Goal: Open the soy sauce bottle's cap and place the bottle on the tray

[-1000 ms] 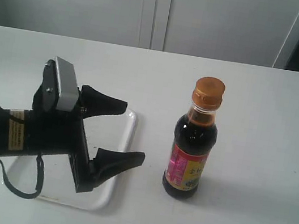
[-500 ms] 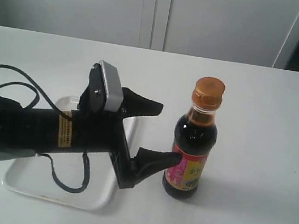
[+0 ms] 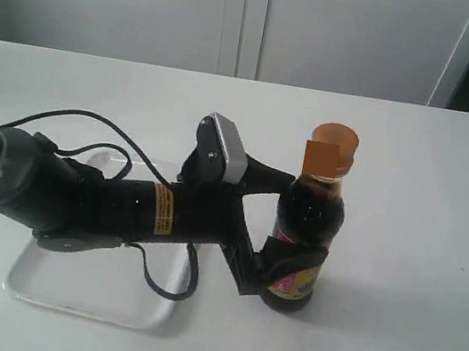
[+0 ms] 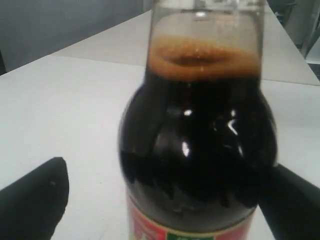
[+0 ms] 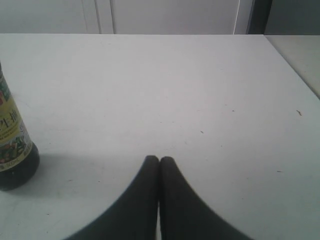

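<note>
- Where the exterior view looks across the white worktop [image 3: 415,170], the soy sauce bottle [image 3: 307,224] stands upright just right of the tray [image 3: 86,306], its golden-brown cap [image 3: 330,151] up.
- The left hand [image 3: 288,221] straddles the bottle's body, spread wide.
- The left wrist view alone shows a gap between one finger [image 4: 32,200] and the glass.
- Only the right wrist view shows the right hand [image 5: 159,161], pressed closed above bare worktop, well apart from the bottle's base.
</note>
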Controlling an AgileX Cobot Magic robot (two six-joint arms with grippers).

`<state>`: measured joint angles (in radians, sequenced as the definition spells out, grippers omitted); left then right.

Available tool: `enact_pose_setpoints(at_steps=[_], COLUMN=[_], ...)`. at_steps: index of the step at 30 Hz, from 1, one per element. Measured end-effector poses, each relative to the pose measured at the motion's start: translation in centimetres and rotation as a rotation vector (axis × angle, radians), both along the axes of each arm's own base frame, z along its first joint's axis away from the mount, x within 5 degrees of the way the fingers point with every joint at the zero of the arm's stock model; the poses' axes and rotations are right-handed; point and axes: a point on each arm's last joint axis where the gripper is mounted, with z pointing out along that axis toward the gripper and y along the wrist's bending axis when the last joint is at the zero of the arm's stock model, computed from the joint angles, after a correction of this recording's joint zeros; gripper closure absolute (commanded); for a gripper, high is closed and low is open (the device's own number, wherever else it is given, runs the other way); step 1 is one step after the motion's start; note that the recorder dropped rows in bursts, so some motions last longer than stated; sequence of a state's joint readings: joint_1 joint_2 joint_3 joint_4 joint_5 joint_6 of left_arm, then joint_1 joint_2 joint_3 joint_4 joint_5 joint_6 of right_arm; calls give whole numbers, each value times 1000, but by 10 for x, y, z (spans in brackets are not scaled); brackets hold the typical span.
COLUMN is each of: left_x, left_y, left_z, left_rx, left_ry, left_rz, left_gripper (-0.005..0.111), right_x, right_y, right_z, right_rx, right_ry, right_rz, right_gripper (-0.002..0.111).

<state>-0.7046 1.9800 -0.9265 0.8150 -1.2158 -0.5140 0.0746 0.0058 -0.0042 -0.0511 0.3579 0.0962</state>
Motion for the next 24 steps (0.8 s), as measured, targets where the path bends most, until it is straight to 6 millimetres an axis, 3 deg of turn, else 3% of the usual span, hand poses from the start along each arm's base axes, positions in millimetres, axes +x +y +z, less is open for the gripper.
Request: enact_pose_setpoints(at_steps=[17,20,24], left_x=[6,6,7], left_y=[-34,-35,-35], left_z=[-12,-13,-12], left_rx=[-34,-33,-34], left_ry=[11,12,10], left_rz=[-18,-18,-18], left_gripper=[3,12,35], right_x=[0,0,0], right_y=[0,0,0], right_z=[0,0,0], right_rx=[0,0,0], right_ry=[0,0,0], right_rz=[0,0,0], right_gripper=[108,108,108])
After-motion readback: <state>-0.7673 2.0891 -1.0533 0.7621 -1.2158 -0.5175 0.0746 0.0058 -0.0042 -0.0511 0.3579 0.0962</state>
